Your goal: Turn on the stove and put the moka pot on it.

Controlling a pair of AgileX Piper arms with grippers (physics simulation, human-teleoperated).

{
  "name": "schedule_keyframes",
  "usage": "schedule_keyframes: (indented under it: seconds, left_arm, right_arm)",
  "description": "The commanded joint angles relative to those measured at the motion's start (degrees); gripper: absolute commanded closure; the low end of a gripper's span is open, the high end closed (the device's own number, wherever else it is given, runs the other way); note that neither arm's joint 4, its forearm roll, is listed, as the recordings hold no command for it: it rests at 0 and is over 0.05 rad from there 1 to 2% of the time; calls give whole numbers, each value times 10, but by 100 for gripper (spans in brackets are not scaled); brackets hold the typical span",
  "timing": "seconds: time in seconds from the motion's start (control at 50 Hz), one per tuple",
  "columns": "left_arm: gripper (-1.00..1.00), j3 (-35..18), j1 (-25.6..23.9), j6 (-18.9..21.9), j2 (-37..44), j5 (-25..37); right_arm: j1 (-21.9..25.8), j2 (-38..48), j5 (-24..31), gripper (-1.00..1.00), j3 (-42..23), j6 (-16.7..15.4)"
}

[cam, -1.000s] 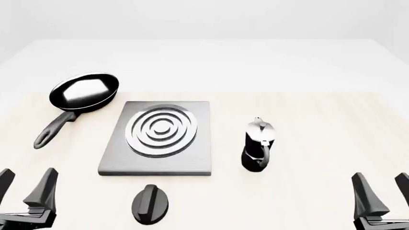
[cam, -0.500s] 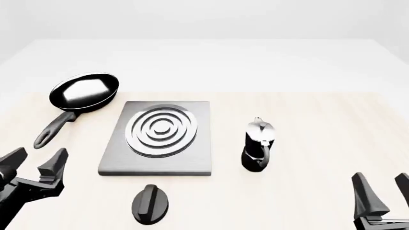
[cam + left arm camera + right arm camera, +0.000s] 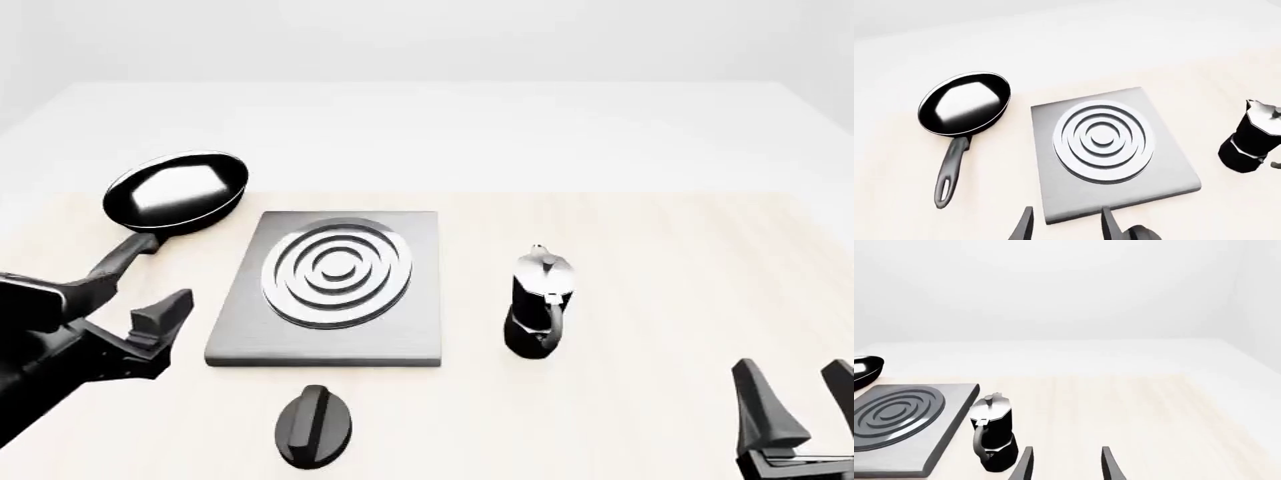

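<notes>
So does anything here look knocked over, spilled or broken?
Nothing stands out. The small black faceted moka pot stands upright beside the flat grey metal stove, and the black frying pan sits level, nothing spilled.

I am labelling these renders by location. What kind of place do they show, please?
Most likely a simulated kitchen-style tabletop, not a real room: a stove slab with a separate knob, a moka pot and a frying pan stand on a pale wooden table against a blank white background.

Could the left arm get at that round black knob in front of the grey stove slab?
Probably yes. The left gripper hangs open beside the flat grey metal stove slab, and only bare table lies between it and the round black knob.
</notes>
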Motion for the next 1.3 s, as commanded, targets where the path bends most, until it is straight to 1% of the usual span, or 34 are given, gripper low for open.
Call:
schedule_keyframes:
  seconds: [0.02, 0.06, 0.1, 0.12, 0.14, 0.16, 0.26, 0.3, 0.34, 0.38, 0.4, 0.44, 0.46, 0.48, 0.56, 0.64, 0.72, 0.76, 0.8, 0.84, 0.96, 1.02, 1.04, 1.1, 1.14, 1.18, 1.22, 1.26, 1.3]
  left_arm:
    - [-100, -61, -47, -11, 58, 57]
    - [-100, -72, -51, -17, 71, 67]
    - [-100, -88, -61, -41, 96, 80]
    - [-100, -89, -53, -35, 99, 81]
    - [-100, -96, -60, -41, 112, 89]
    - [-100, -100, -57, -27, 112, 92]
    - [-100, -126, -62, -12, 130, 112]
    - [-100, -138, -63, -27, 159, 122]
    - [-100, -143, -68, -27, 162, 125]
    - [-100, -151, -79, -46, 179, 136]
    - [-100, -155, -77, -42, 178, 138]
    - [-100, -162, -90, -66, 193, 148]
    - [-100, -166, -86, -60, 190, 150]
    - [-100, -168, -91, -64, 191, 152]
    - [-100, -171, -102, -89, 210, 159]
    - [-100, -174, -110, -99, 218, 164]
    - [-100, -169, -131, -126, 231, 167]
    - [-100, -165, -133, -129, 236, 166]
    - [-100, -162, -142, -145, 244, 165]
    - [-100, -161, -148, -151, 250, 163]
    - [-100, -160, -145, -156, 270, 150]
    - [-100, -158, -152, -166, 278, 147]
    - [-100, -158, -159, -174, 281, 148]
    - [-100, -182, -157, -177, 282, 171]
    - [-100, -186, -160, -178, 283, 179]
    - [-100, -190, -153, -175, 286, 180]
    - [-100, -186, -159, -187, 288, 178]
    - [-100, -185, -165, -195, 289, 174]
    - [-100, -182, -169, -200, 293, 170]
  right_arm:
    - [1, 10, -7, -100, 0, 0]
    - [1, 14, -10, -100, 0, -1]
    - [2, 16, -11, -100, 0, 0]
    - [2, 16, -11, -100, 0, 0]
    - [2, 18, -13, -100, 0, 0]
    - [3, 21, -14, -100, 0, -1]
    - [3, 33, -25, -100, 0, 2]
    - [3, 38, -29, -100, 0, 2]
    - [4, 37, -29, -100, 0, 2]
    - [3, 37, -29, -100, 0, 2]
    - [3, 38, -30, -100, 0, 3]
    - [4, 38, -29, -100, 0, 3]
    - [4, 38, -29, -100, 0, 3]
    - [4, 39, -30, -100, 0, 4]
    - [6, 43, -33, -100, 0, 8]
    - [6, 40, -31, -100, 0, 11]
    - [6, 32, -26, -100, 0, 14]
    - [6, 31, -25, -100, 0, 15]
    - [6, 26, -21, -100, 0, 16]
    - [6, 23, -18, -100, 0, 16]
    - [4, 22, -18, -100, 0, 18]
    - [4, 26, -22, -100, 0, 19]
    - [4, 26, -22, -100, 0, 20]
    - [2, 49, -38, -100, 0, 22]
    - [4, 58, -44, -100, 0, 22]
    - [7, 55, -43, -100, 0, 25]
    - [6, 57, -44, -100, 0, 25]
    - [4, 36, -27, -100, 0, 23]
    - [4, 33, -26, -100, 0, 20]
